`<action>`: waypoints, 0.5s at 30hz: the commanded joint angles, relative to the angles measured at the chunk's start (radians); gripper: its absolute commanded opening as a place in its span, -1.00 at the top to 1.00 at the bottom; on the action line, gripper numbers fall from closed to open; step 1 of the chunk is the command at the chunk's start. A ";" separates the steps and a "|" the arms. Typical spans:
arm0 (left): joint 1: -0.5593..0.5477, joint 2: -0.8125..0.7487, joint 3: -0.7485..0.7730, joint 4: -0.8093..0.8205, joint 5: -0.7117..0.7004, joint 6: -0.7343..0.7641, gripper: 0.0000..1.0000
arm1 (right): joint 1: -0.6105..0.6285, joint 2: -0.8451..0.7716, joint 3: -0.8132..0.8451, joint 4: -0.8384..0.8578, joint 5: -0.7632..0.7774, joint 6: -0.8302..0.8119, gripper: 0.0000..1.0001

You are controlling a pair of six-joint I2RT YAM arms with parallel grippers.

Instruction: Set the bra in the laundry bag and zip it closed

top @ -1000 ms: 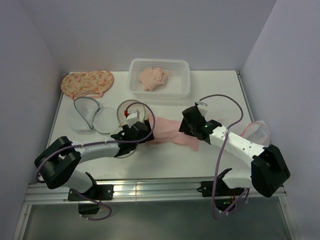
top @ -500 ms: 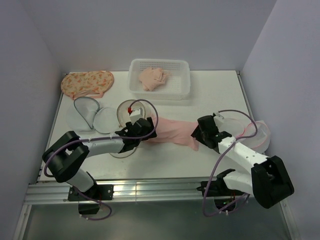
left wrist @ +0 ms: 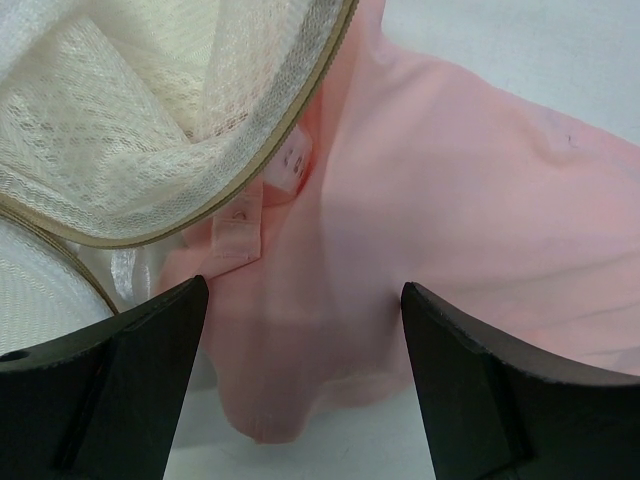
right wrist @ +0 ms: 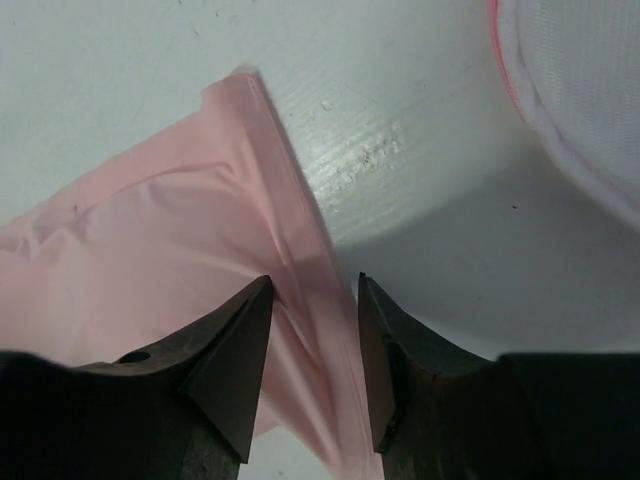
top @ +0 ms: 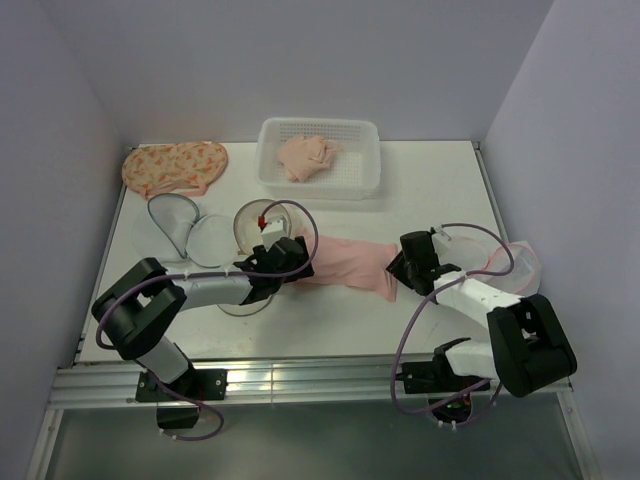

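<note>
The pink bra lies flat across the middle of the table. Its left end reaches the round white mesh laundry bag with the pinkish-tan zip rim. My left gripper is open over that end. In the left wrist view the bag's mesh and rim lie upper left and the bra spreads under my wide-open left gripper. My right gripper is low at the bra's right end. In the right wrist view my right gripper is open, with the bra's folded edge between its fingers.
A white mesh bag with a pink rim lies at the right, also in the right wrist view. Grey-rimmed mesh bags and a floral garment lie at the left. A white basket holding a pink garment stands at the back.
My right gripper has moved right and down to the bra's right end. My left gripper has shifted slightly right over the bra's left end. The bra lies a little flatter.
</note>
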 commanded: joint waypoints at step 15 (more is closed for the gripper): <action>0.007 0.013 0.040 0.054 0.039 0.040 -0.30 | -0.008 -0.110 0.063 -0.037 0.063 -0.058 1.00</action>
